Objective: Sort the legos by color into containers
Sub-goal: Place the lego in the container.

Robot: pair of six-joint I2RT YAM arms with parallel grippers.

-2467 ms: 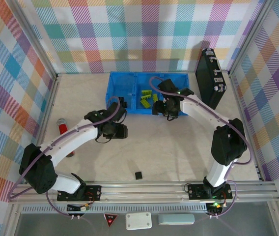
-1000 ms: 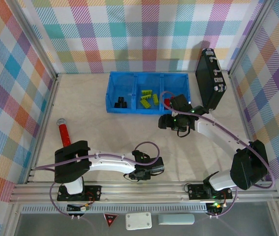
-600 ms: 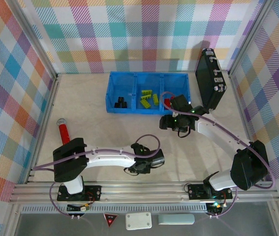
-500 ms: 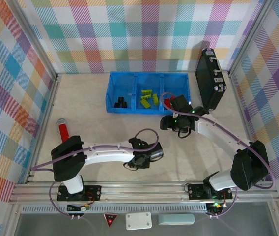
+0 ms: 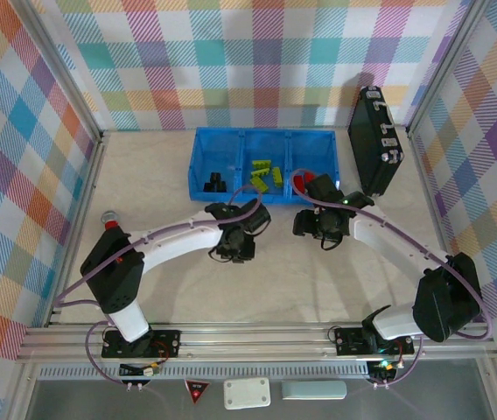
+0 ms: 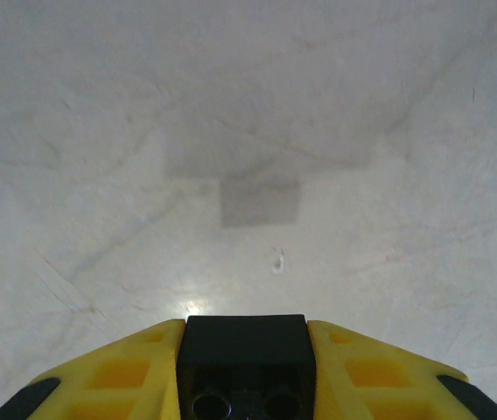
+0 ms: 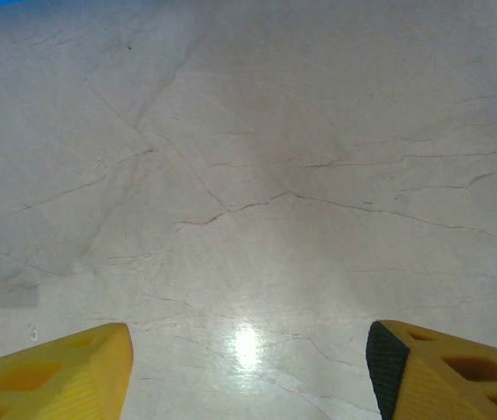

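A: Where is the black lego (image 6: 245, 354) now?
B: It is clamped between the yellow fingers (image 6: 117, 372) of the left gripper (image 5: 235, 247), above the bare table (image 6: 362, 131). The blue tray (image 5: 200, 157) lies toward twelve o'clock from it. The other black legos (image 5: 215, 183) sit in its left compartment, at about eleven o'clock.
A: How should the arm finish well?
B: Probably it should stop above that compartment, go low, and only then open, so the brick does not bounce out. The right gripper (image 7: 248, 363), at three o'clock, stands half wide and holds nothing.
A: What changed?
B: Half a second ago the left gripper was nearer the table's near edge. It has travelled toward the tray.
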